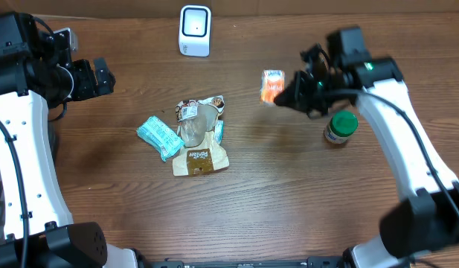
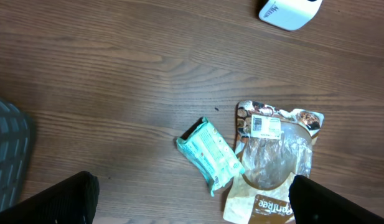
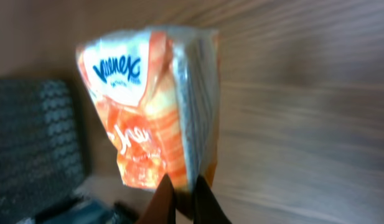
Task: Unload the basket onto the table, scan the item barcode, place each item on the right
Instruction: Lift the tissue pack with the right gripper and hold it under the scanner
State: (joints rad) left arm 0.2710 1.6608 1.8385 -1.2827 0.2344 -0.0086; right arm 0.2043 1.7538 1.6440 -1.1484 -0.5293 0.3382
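Note:
My right gripper [image 1: 283,95] is shut on an orange and white Kleenex tissue pack [image 1: 272,85], pinching its lower edge [image 3: 179,155] and holding it above the table, right of the white barcode scanner [image 1: 195,30] at the back. In the right wrist view my right gripper [image 3: 183,190] has its fingertips closed on the pack's bottom corner. My left gripper [image 1: 103,77] hangs open at the far left, with nothing between its fingers [image 2: 67,199]. No barcode on the pack is readable.
A brown snack bag with a clear window [image 1: 200,138], a teal wipes packet [image 1: 158,136] and a green-lidded jar [image 1: 341,127] lie on the wooden table [image 1: 289,201]. The scanner's corner [image 2: 288,11] shows in the left wrist view.

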